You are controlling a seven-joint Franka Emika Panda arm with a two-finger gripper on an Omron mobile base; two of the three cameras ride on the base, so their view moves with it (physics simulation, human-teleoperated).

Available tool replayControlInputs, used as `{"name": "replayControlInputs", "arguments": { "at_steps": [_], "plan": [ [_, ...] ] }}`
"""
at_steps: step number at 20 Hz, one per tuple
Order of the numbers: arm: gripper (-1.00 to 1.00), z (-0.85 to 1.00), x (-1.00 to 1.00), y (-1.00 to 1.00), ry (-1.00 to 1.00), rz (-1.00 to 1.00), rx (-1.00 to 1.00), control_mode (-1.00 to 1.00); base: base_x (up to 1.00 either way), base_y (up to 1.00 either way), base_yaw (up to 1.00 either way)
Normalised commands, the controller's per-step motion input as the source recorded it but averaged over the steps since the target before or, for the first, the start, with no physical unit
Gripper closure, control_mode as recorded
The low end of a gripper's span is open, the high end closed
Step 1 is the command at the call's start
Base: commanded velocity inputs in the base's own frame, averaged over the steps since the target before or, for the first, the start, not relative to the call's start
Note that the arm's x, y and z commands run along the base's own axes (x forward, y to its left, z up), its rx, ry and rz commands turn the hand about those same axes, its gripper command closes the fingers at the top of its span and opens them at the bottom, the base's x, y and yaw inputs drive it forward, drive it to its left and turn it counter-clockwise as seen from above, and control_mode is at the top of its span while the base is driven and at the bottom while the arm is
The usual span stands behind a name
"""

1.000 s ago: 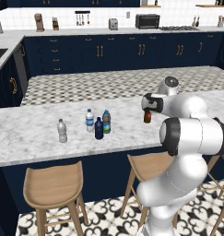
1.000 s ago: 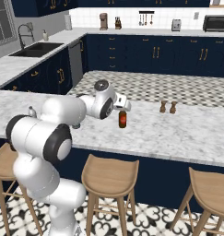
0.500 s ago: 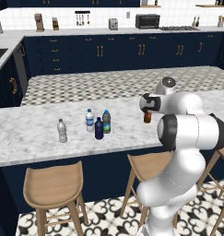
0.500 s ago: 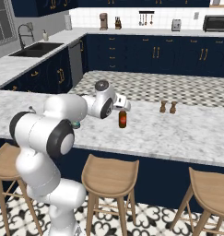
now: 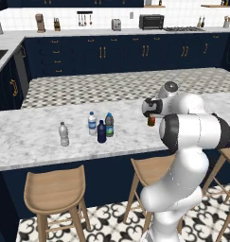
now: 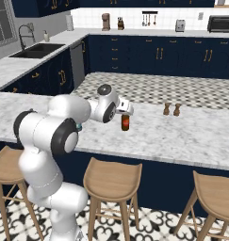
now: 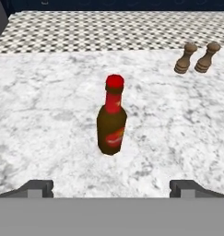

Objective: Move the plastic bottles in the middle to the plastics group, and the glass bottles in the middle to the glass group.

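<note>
White and grey marbled tabletop (image 7: 49, 115), long island with wooden stools (image 5: 57, 189) along its near edge.

Small amber-brown glass bottle with red cap and orange-red label (image 7: 112, 117) stood upright on the tabletop, right of the middle cluster and well apart from it. Same bottle seen in the right base view (image 6: 126, 122) just beside the hand, and partly hidden behind the arm in the left base view (image 5: 151, 121).

Gripper (image 7: 111, 186) sat near side of that bottle, pointed at it. Fingers (image 7: 37, 186) spread fully wide, one at each lower corner of the hand view, bottle between their lines but farther off; nothing gripped, no contact visible.

Two small wooden salt and pepper grinders stood side by side, far and to the right of the amber bottle; also in the right base view (image 6: 171, 109).

Left part of tabletop: greyish clear unlabelled water bottle (image 5: 64, 134) farthest left; clear water bottle with white cap and blue label (image 5: 92, 124); solid dark navy small bottle (image 5: 101, 132) just beside a dark bottle with blue cap and blue-green label (image 5: 109, 125). All upright.
</note>
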Motion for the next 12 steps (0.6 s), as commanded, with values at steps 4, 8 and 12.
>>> {"name": "replayControlInputs", "arguments": {
  "at_steps": [4, 8, 12],
  "plan": [
    [-1.0, -0.05, 0.32, 0.0, 0.0, 0.0, 0.0, -1.0, 0.0, 0.0, 0.0],
    [-1.0, -0.02, 0.23, 0.0, 0.0, 0.0, 0.0, -1.0, 0.0, 0.0, 0.0],
    [-1.0, -0.06, 0.05, 0.0, 0.0, 0.0, 0.0, -1.0, 0.0, 0.0, 0.0]
  ]
}}
